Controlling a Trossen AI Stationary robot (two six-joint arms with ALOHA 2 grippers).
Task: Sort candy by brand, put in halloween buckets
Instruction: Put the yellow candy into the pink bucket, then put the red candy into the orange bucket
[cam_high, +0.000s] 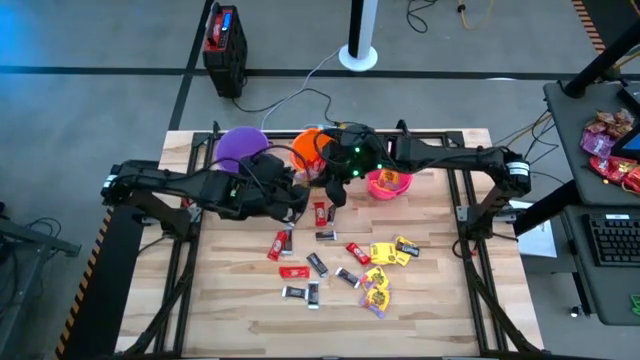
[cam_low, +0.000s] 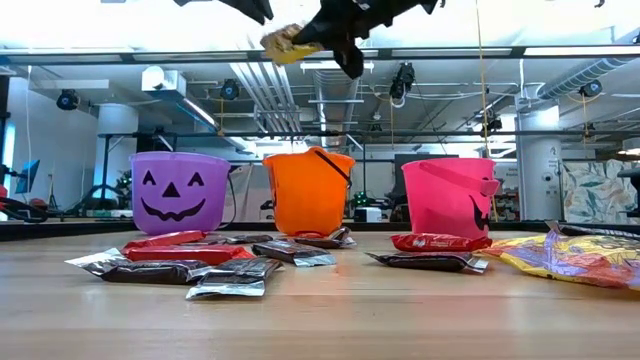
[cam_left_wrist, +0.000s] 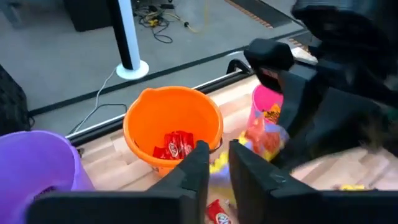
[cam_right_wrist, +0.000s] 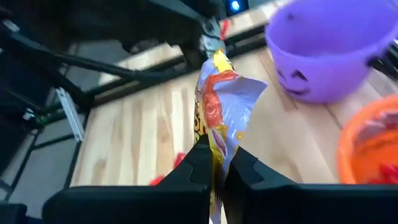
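A yellow crinkly packet (cam_right_wrist: 221, 99) hangs in the air, high above the buckets (cam_low: 288, 42). My right gripper (cam_right_wrist: 217, 152) is shut on it in front of the orange bucket (cam_high: 310, 146). My left gripper (cam_left_wrist: 217, 158), also mid-table (cam_high: 300, 203), is open by a narrow gap at the packet's far end. The purple bucket (cam_high: 240, 146) stands left of the orange one and the pink bucket (cam_high: 388, 184) to its right. The orange bucket holds red bars (cam_left_wrist: 174, 146) and the pink one yellow packets (cam_left_wrist: 268, 115). Red bars (cam_high: 280, 243), dark bars (cam_high: 317, 263) and yellow packets (cam_high: 385, 252) lie on the table. My right gripper pinches the packet's near end (cam_right_wrist: 217, 138) between its two fingers, coming from the table's right and slanting slightly down. The packet sticks out past the fingertips, crumpled and lifted clear of the table. My left gripper's fingers stand by the packet's far end (cam_right_wrist: 211, 50); whether they touch it I cannot tell.
The loose candy is spread over the near middle of the wooden table (cam_high: 230, 300). Black frame rails (cam_high: 185, 260) run along the table's sides. Off the table to the right, a desk carries a heap of red and pink sweets (cam_high: 610, 140) and a keyboard (cam_high: 612, 240).
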